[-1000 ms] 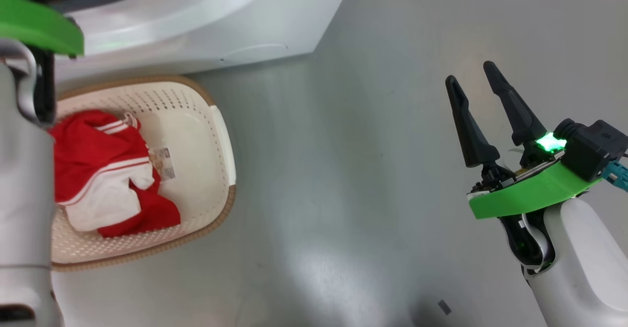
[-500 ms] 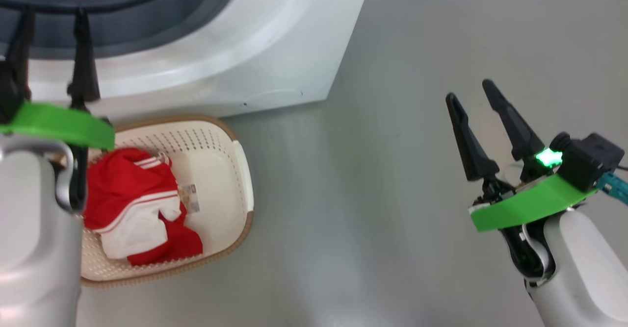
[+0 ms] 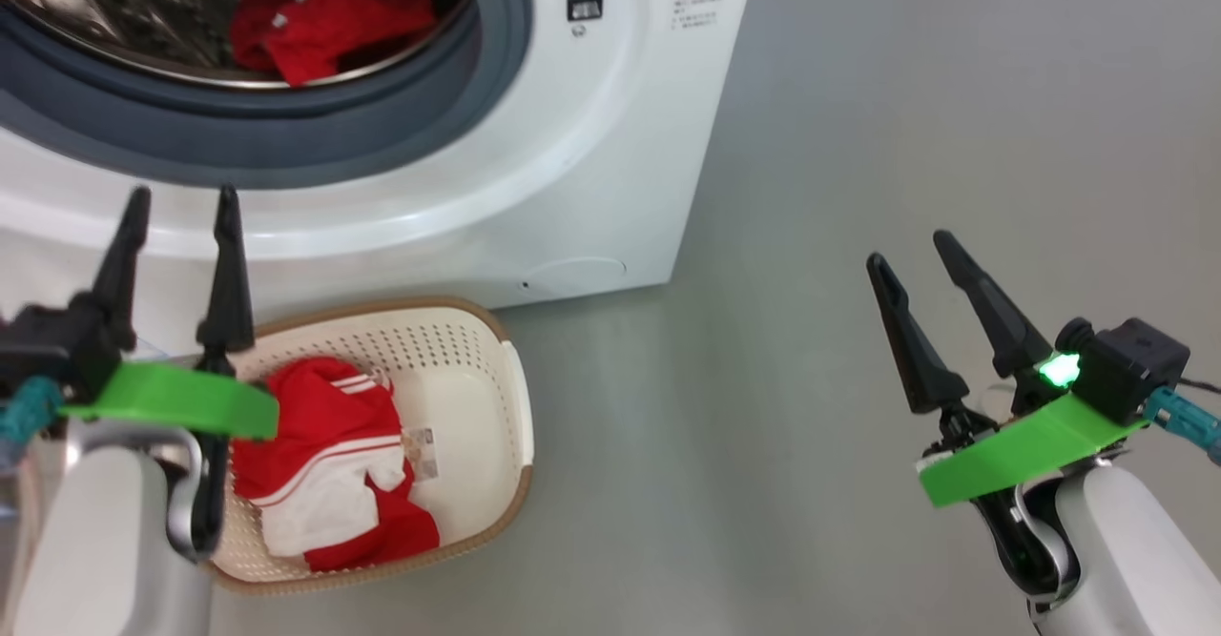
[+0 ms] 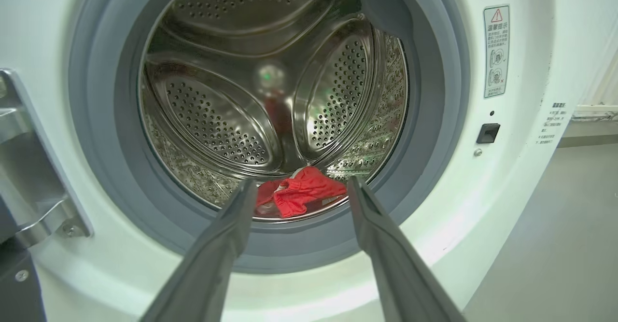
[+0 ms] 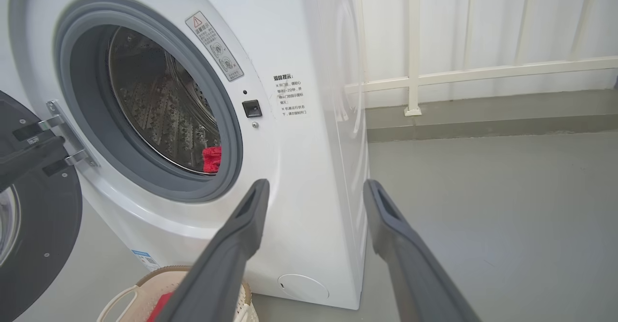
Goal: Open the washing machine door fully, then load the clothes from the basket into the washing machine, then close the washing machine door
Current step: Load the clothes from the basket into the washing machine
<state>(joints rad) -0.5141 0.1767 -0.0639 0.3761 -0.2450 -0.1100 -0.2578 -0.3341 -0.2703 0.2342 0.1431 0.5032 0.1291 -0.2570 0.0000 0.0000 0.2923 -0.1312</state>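
Washer (image 3: 610,140): white front-loader, upper left of head view, mouth uncovered. Door (image 5: 48,225): black disc on metal hinge, far left of right wrist view, swung wide from mouth. Gasket (image 3: 286,145): grey-blue ring around the opening. Drum (image 4: 217,119): perforated steel, centre of left wrist view. Red garment (image 3: 334,16): crumpled on the drum's bottom near the front lip, top of head view. Basket (image 3: 439,345): cream, brown rim, on floor just before washer's base, lower left of head view. Clothes (image 3: 324,464): red with white stripes, heaped in basket's left half, beside a paper label on its bottom. Flap (image 3: 577,274): round, low on washer's front, just above and right of basket. Latch socket (image 3: 585,5): small dark square, right of gasket. Floor (image 3: 763,426): grey, smooth. Left gripper (image 3: 184,192): lower left of head view, fingers spread, nothing between them, tips over washer's white front below gasket, green collar overlapping basket's left rim in frame; aimed at drum mouth in left wrist view. Right gripper (image 3: 909,248): lower right of head view, fingers spread, empty, over bare floor, well apart from washer and basket. Railing (image 5: 410,47): white, upper right of right wrist view.
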